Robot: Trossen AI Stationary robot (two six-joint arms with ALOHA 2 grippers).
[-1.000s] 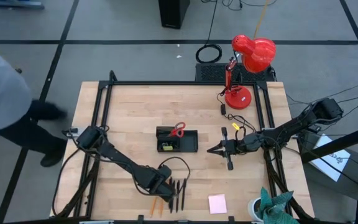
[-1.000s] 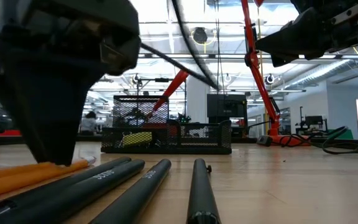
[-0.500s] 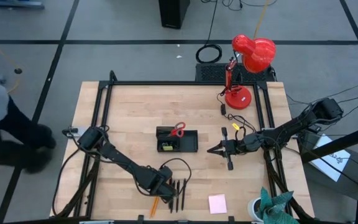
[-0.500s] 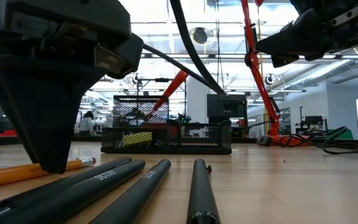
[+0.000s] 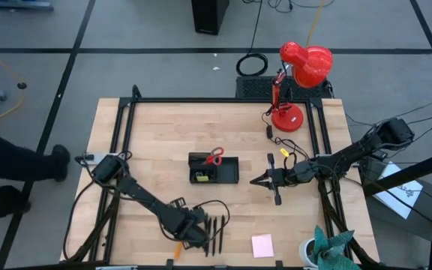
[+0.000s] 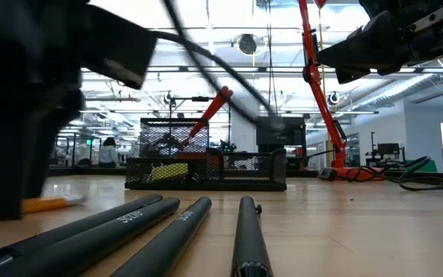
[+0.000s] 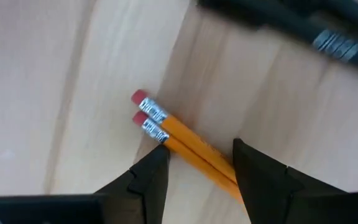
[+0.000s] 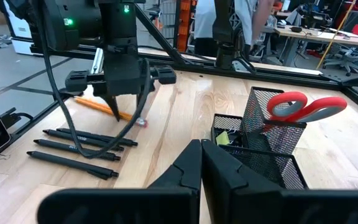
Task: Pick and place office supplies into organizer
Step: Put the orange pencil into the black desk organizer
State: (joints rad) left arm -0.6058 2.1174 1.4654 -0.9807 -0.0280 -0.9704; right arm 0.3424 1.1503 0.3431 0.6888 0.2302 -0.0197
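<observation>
Down at the table's near edge, the left gripper (image 7: 196, 163) stands fingers-down over two orange pencils (image 7: 188, 139), its jaws parted to either side of them and not gripping. The pencils lie side by side, touching, flat on the wooden table (image 5: 156, 142), their pink erasers together at the end away from the fingers. Just beside them, four black pens (image 5: 214, 233) lie roughly parallel, long axes running towards the table's near edge. A pink sticky-note pad (image 5: 262, 245) sits farther along that edge. The left arm reaches from the table's left side, bent low, with its cable looping above the pens. Near the table's middle is the black mesh organizer (image 5: 214, 169), red-handled scissors (image 5: 214, 156) standing in it handles up. The right gripper (image 5: 255, 180) waits beside the organizer, fingers pressed together, empty. A red desk lamp (image 5: 300, 79) stands at the far right corner.
</observation>
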